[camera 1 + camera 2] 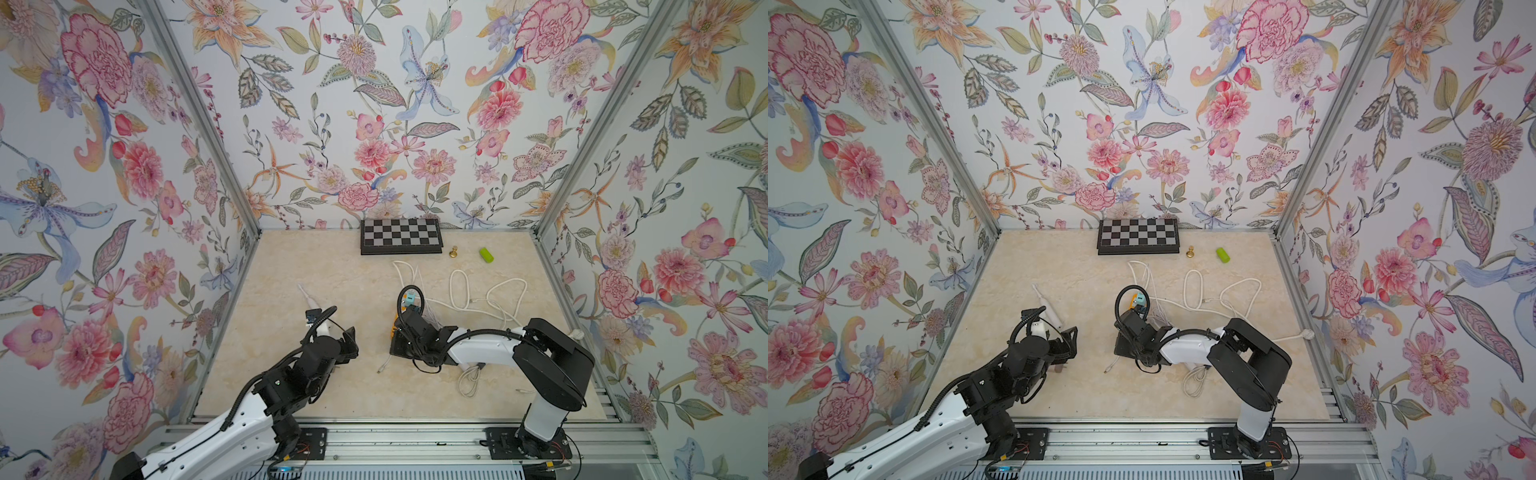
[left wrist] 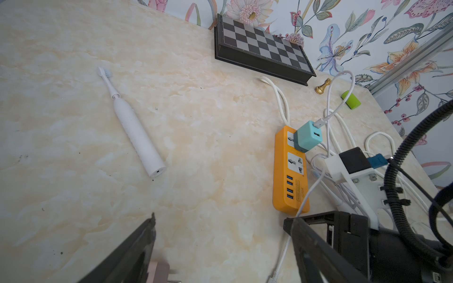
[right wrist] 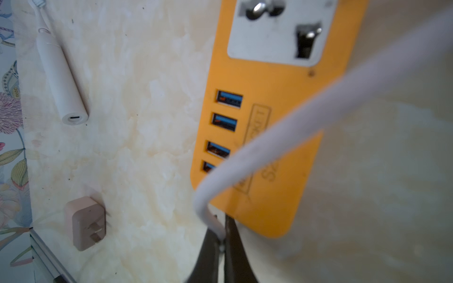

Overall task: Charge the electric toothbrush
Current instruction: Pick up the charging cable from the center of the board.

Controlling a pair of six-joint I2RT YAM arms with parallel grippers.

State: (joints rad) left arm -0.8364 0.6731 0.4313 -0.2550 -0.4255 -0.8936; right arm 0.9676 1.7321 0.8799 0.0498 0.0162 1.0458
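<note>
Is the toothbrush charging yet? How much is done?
Not yet. Done: a teal adapter sits plugged into the orange power strip. In hand: the right gripper is pinching a white cable. To do: the toothbrush lies on the table, its port empty, and the open left gripper holds nothing.

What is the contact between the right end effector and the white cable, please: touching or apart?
Touching. The right wrist view shows the right end effector shut on the white cable, with no gap visible between them.
</note>
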